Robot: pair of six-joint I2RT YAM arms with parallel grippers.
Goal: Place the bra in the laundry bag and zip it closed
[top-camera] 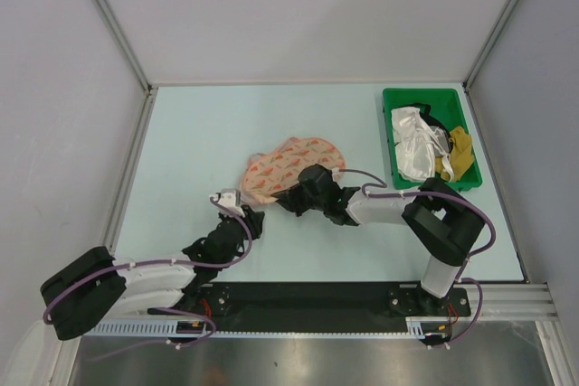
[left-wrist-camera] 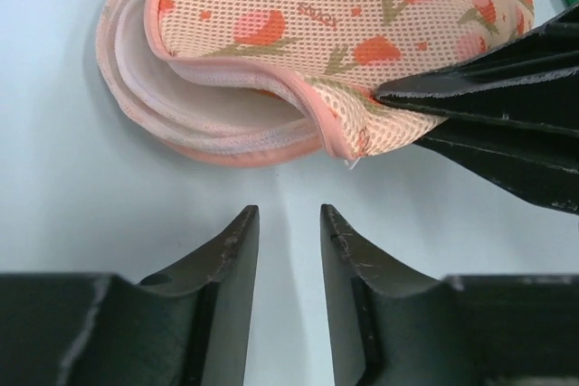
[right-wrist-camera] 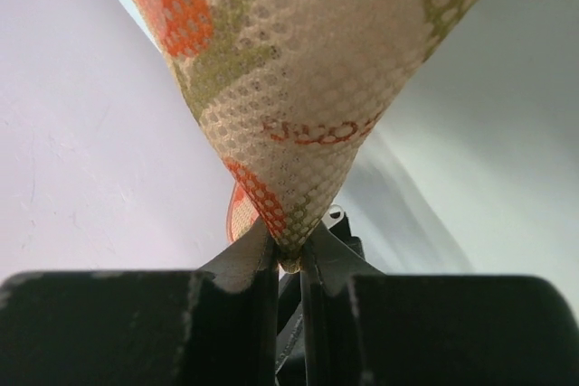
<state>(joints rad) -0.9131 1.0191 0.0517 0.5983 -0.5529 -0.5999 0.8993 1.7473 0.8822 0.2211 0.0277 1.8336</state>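
The laundry bag (top-camera: 291, 165) lies mid-table with its tulip print up. In the left wrist view its near edge (left-wrist-camera: 271, 137) gapes unzipped and shows pale layers inside. My right gripper (top-camera: 304, 190) is shut on the bag's near edge and lifts the top layer. The pinched mesh (right-wrist-camera: 298, 70) runs down between its fingertips (right-wrist-camera: 289, 255), and its black fingers (left-wrist-camera: 488, 101) also show in the left wrist view. My left gripper (top-camera: 246, 216) is open and empty, just short of the bag's near-left edge, with table between its tips (left-wrist-camera: 289, 219). The bra is hidden.
A green bin (top-camera: 389, 133) stands at the back right and holds white and yellow garments (top-camera: 418, 140). Grey walls and metal rails close in the table on the left, back and right.
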